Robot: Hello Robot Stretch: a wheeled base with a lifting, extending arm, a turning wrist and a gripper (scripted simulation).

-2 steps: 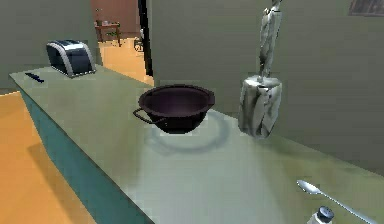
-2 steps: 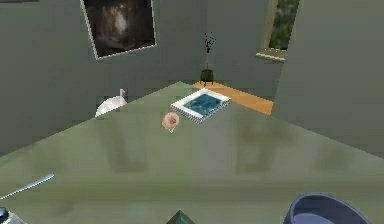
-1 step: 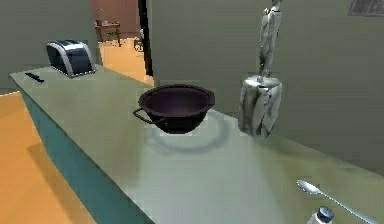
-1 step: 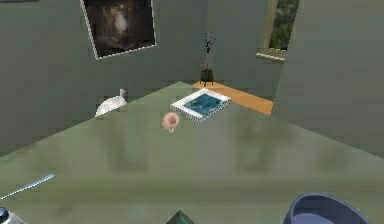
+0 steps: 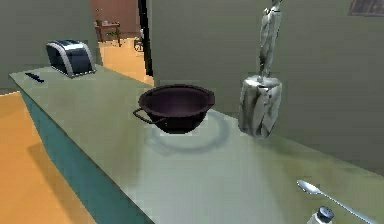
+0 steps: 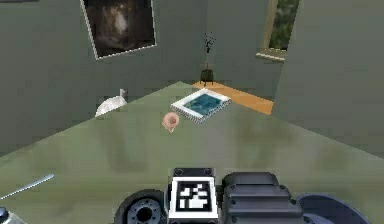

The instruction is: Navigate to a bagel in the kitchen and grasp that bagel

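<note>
Pink bagel [image 6: 172,121] lies on the counter [image 6: 100,150], well out beyond our gripper [image 6: 140,210], just short of a blue tray [image 6: 200,103]. Gripper sits low at the near edge, likely to line up a reach; we cannot tell its finger state or load.

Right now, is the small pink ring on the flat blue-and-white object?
No, the pink ring lies on bare counter beside that object.

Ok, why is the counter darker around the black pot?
In the forward view that is only the soft shadow of the pot on the counter; the doorway behind is lit brighter. In the arm side view the light is soft, with no glare around the small pinkish round thing.
</note>
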